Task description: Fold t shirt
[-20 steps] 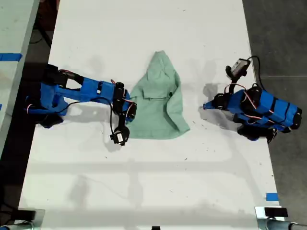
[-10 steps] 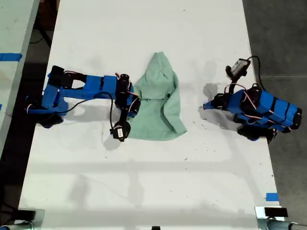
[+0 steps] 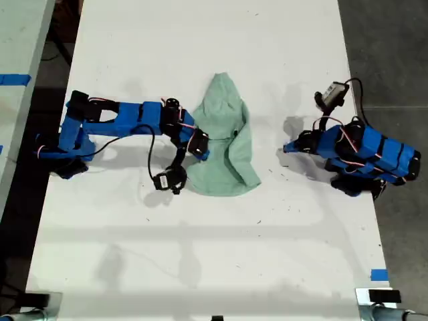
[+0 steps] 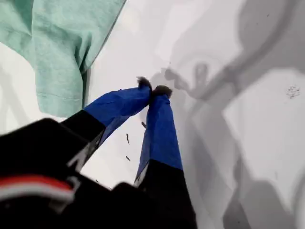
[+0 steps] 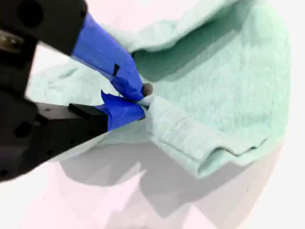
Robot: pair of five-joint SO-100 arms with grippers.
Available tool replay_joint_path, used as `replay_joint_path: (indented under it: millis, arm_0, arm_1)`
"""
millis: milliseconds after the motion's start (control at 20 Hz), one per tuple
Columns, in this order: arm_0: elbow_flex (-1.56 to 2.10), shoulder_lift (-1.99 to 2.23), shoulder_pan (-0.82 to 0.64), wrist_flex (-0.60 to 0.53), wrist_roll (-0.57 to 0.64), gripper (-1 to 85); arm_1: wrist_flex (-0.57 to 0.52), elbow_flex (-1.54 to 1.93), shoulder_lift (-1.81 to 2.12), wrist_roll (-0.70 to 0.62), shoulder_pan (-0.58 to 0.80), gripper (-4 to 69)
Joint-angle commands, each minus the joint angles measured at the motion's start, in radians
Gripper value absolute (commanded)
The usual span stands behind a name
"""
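The t shirt (image 3: 224, 142) lies partly folded and rumpled mid-worktop (image 3: 200, 254), a fold pinched in my second hand (image 5: 141, 99), while my first hand (image 4: 153, 90), tips together on nothing, hangs just beside its hem; neatening remains

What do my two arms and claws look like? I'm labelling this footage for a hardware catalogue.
Both arms are bright blue plastic with black motor blocks and loose black cables plus thin red and white wires. My first claw has two tapering blue fingers with dark tips. My second claw has blue fingers on a black body. Each arm carries a small camera module beside its wrist.
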Motion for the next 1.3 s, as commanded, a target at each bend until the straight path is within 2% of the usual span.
replay_joint_path:
  millis: [0,150,200,250,350,550,700,800,900,1050,1250]
  arm_0:
    - [-0.06,0.091,0.011,-0.12,0.055,-0.3]
    - [-0.057,0.054,0.012,-0.218,0.069,-0.1]
    - [-0.044,0.043,0.012,-0.261,0.063,9.1]
    - [-0.04,0.029,0.009,-0.299,0.051,23.1]
    - [-0.038,0.008,0.002,-0.371,0.046,33.6]
    - [-0.038,0.029,-0.008,-0.414,0.08,15.4]
    - [0.014,0.141,-0.017,-0.405,0.11,13.1]
    - [0.097,0.301,-0.048,-0.334,0.112,10.4]
    - [0.337,0.586,-0.117,-0.362,0.097,6.2]
    - [0.908,1.154,-0.302,-0.523,0.087,-0.2]
    - [1.513,1.684,-0.512,-0.609,0.127,-0.3]
  arm_1:
    - [0.003,0.054,0.015,0.002,-0.002,2.1]
    - [0.003,0.054,0.015,0.002,-0.003,2.1]
    - [0.003,0.054,0.015,0.002,-0.003,2.1]
    - [0.003,0.054,0.015,0.002,-0.005,2.1]
    - [0.003,0.054,0.015,0.002,-0.006,2.1]
    - [0.003,0.054,0.015,0.003,-0.012,2.1]
    - [0.003,0.054,0.015,0.003,-0.015,2.1]
    - [0.003,0.054,0.015,0.003,-0.018,2.1]
    - [0.003,0.054,0.015,0.003,-0.018,2.1]
    - [0.003,0.054,0.015,0.003,-0.02,2.1]
    - [0.003,0.054,0.015,0.003,-0.017,2.1]
